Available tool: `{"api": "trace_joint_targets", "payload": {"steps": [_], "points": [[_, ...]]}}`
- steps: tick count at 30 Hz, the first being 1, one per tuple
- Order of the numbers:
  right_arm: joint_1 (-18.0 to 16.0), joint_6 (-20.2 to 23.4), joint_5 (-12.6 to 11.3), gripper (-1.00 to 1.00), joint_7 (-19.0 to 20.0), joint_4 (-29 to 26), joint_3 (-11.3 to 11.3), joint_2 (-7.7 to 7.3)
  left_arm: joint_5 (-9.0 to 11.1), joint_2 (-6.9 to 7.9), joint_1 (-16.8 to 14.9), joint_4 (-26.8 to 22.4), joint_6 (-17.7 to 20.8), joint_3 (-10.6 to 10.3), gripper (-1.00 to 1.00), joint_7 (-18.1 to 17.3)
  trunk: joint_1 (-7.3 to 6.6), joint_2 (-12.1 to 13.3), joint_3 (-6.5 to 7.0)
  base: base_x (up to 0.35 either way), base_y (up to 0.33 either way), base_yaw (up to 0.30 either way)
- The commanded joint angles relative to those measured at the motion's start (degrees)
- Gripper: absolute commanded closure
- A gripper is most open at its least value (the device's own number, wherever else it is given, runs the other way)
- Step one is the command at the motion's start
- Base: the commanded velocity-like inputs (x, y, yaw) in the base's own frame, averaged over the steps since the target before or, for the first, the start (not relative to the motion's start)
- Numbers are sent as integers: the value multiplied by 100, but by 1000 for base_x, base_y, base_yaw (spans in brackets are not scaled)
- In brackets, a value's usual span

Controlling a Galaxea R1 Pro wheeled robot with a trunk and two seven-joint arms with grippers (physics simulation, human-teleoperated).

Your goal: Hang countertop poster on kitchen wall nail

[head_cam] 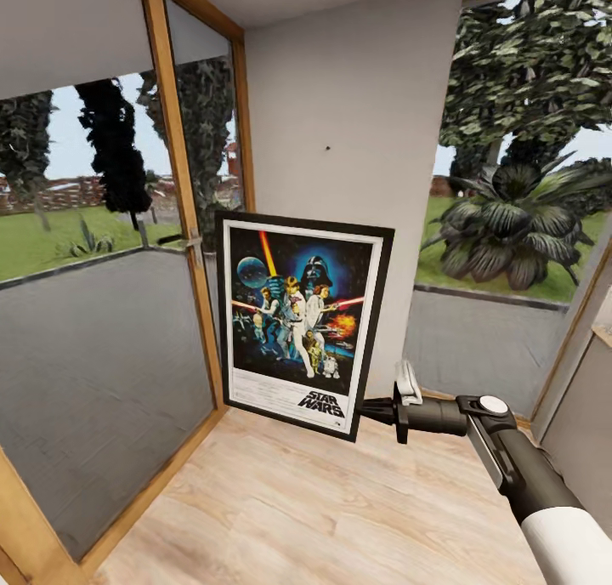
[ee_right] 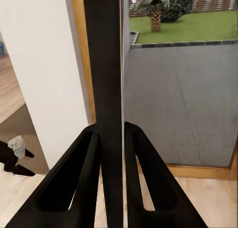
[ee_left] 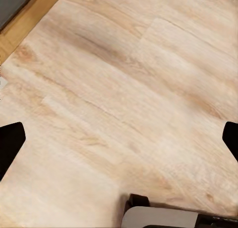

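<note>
The Star Wars poster [head_cam: 299, 323] hangs upright in the air before a light grey wall panel, its black frame and white border facing me. My right gripper [head_cam: 367, 411] is shut on its lower right edge; in the right wrist view the frame's dark edge [ee_right: 105, 64] runs straight up between the two fingers [ee_right: 74, 188]. A tiny dark wall nail [head_cam: 327, 149] sits on the wall above the poster, well clear of its top edge. My left gripper [ee_left: 119, 138] is open, pointing down at the wooden floor with its fingertips [ee_left: 10, 143] far apart.
A wood-framed glass door [head_cam: 102, 313] stands to the left of the wall panel, a large window [head_cam: 510, 228] with garden plants to its right. Light plank floor [head_cam: 323, 508] lies below. A grey cabinet side [head_cam: 586, 415] borders the far right.
</note>
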Motion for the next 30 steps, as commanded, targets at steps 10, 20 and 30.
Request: {"api": "trace_joint_targets", "payload": {"steps": [10,20,30], "points": [[-3,80,-45,100,16,-7,7,-5,-1,-2,1,-1,-10,20,-100,-37,5,-2,2,248,277,-25],[-2,80,-47,100,16,2,8,-5,-1,-2,1,-2,-17,20,-100,-36,5,-2,9,248,277,-78],[-3,80,-45,100,16,3,7,-5,-1,-2,1,-1,-17,20,-100,-34,5,-2,35,248,277,-283]]}}
